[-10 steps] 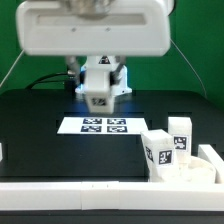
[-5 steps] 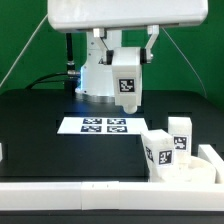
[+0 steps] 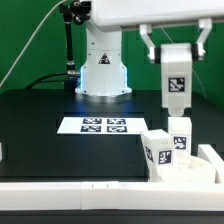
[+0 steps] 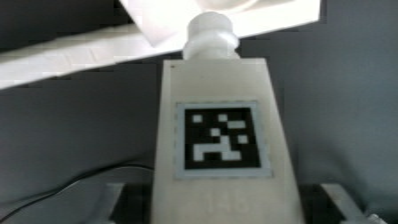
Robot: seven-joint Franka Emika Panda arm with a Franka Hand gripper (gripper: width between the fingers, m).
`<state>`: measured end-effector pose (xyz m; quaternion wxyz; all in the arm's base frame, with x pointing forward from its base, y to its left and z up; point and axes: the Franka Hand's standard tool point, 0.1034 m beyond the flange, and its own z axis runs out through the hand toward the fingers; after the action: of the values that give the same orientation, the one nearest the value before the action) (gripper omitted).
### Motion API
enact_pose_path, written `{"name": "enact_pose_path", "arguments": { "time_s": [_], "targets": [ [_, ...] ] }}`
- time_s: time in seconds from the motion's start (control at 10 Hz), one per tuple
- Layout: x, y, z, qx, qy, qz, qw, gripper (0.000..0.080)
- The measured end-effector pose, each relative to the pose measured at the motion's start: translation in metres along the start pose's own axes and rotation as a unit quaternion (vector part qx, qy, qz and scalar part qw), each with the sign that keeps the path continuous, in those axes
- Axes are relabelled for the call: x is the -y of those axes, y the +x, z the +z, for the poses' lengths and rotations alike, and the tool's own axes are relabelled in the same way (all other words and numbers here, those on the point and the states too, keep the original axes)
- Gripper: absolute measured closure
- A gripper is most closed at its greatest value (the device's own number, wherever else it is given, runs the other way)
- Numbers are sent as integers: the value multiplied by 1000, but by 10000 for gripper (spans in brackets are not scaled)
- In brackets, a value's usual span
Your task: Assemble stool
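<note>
- Stool leg is what I have clenched between my jaws; my gripper pinches its upper end, and the leg hangs upright below it with its tag facing the exterior camera.
- From my wrist, the same leg fills the view, its peg end pointing away from me toward something white lying beyond, too blurred to name.
- Change since a second ago: I was back near my base with the leg behind the marker board; half a second ago I was partway across; now I hang the leg over the exterior view's right, not yet directly above the seat.
- Seat sits in the near corner on the exterior view's right, against the white wall strip, and it already carries two upright legs.
- My carried leg doesn't look well clear of those two; its lower tip looks close above the farther standing leg.
- My reading: transport is nearly done and the third leg's insertion comes next. I judge it calls for lining the peg up with a free hole, which I cannot see from here, and descending without knocking the legs already standing.
</note>
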<state>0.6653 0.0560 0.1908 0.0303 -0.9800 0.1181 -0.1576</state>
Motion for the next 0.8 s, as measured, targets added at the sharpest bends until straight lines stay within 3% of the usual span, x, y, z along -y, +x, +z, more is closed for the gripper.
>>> {"name": "enact_pose_path", "arguments": {
  "time_s": [0.3,0.4,0.6,0.8],
  "targets": [
    [0,-1,2,-6,2,0,1000,462],
    [11,-1,4,-50,10,12,999,462],
    [42,-16,6,-99,29,6,995,461],
    [42,-18,9,-104,29,-1,994,461]
  ]
}}
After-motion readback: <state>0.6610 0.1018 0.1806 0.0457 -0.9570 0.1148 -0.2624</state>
